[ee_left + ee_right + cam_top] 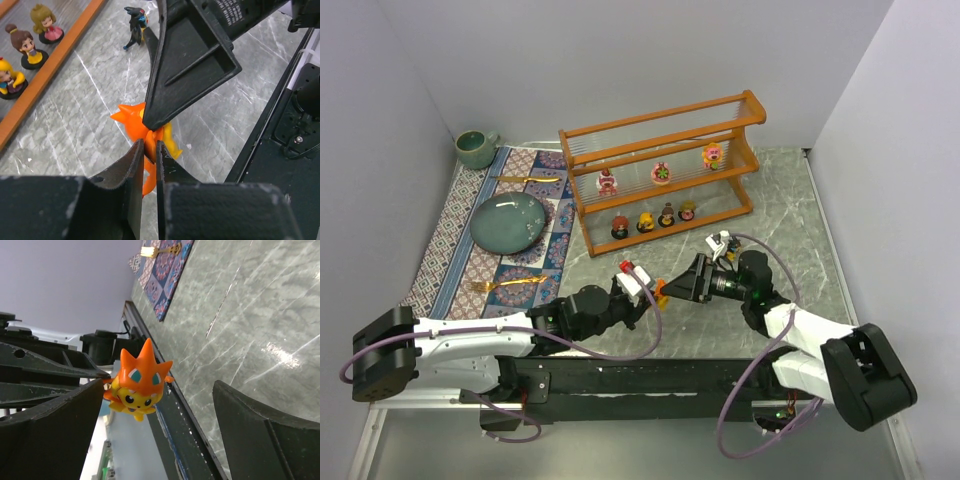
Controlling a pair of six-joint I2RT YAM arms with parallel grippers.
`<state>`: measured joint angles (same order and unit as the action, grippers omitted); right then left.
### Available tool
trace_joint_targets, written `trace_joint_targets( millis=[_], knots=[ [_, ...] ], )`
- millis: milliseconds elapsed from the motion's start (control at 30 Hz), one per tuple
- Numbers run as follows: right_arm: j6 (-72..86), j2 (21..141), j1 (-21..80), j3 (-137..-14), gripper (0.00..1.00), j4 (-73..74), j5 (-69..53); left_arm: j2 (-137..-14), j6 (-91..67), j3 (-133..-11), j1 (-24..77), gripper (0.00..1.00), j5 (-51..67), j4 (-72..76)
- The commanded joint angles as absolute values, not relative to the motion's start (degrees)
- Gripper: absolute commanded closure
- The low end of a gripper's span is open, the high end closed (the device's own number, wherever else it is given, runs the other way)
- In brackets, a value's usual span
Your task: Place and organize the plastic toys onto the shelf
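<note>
My left gripper is shut on an orange and yellow spiky toy, which it holds above the marble table. My right gripper faces it, open, with its fingers either side of the toy; one finger lies against the toy's head. The shelf stands at the back. Three toys sit on its middle tier and several more on its bottom tier. A small black toy stands on the table in front of the shelf.
A patterned mat lies at the left with a teal plate, a gold fork and another gold utensil. A green cup stands in the back left corner. Walls close in on three sides.
</note>
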<state>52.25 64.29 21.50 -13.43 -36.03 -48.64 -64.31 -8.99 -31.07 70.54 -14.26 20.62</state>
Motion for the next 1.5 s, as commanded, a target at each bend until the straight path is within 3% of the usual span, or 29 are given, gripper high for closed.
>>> trace_joint_targets(
  millis=[0, 133, 233, 333, 400, 433, 533, 567, 667, 767, 1100, 1233, 1467],
  knots=[
    [53.61, 65.30, 22.59, -16.43, 0.07, -41.39, -51.33, -63.98, -5.80, -31.11, 71.10, 0.99, -13.53, 25.84],
    [53.70, 64.86, 23.20, -16.52, 0.14, -41.48, -51.15, -64.51, -5.45, -30.94, 71.19, 0.99, -14.15, 26.80],
    [53.35, 63.99, 23.20, -16.52, 0.33, -41.13, -50.98, -64.77, -5.19, -30.76, 71.28, 0.99, -14.59, 26.89],
    [52.56, 63.28, 23.29, -16.52, 0.65, -40.70, -50.10, -64.95, -5.45, -30.50, 71.37, 0.99, -14.41, 26.90],
    [51.33, 62.67, 23.20, -16.70, 0.77, -40.08, -49.40, -64.95, -6.06, -30.24, 71.46, 0.97, -14.59, 26.72],
    [50.98, 62.32, 23.20, -16.70, 0.87, -39.90, -49.05, -64.78, -6.41, -30.15, 71.37, 0.94, -14.68, 26.54],
    [48.35, 60.30, 23.29, -17.14, 0.99, -37.80, -47.47, -64.07, -8.26, -29.62, 71.37, 0.79, -15.03, 26.10],
    [46.08, 59.60, 23.20, -17.40, 1.00, -36.84, -46.85, -63.72, -9.74, -29.45, 71.37, 0.57, -15.73, 26.02],
    [40.20, 56.08, 23.29, -18.72, 1.00, -31.04, -42.20, -62.58, -14.39, -29.62, 71.37, 0.22, -18.70, 23.91],
    [34.04, 52.04, 24.17, -20.04, 1.00, -25.68, -35.46, -61.26, -20.36, -31.19, 71.28, 0.06, -21.70, 19.53],
    [15.30, 47.28, 36.99, -24.61, 1.00, -15.29, -4.08, -55.82, -33.65, -41.57, 64.70, 0.02, -24.44, 2.29],
    [12.92, 48.08, 39.20, -26.01, 1.00, -15.91, -1.32, -54.84, -35.77, -44.73, 56.98, 0.01, -17.69, -2.37],
    [9.41, 48.69, 42.71, -26.63, 1.00, -18.54, 4.66, -54.76, -41.04, -44.47, 53.62, 0.03, -14.50, -4.30]
  ],
)
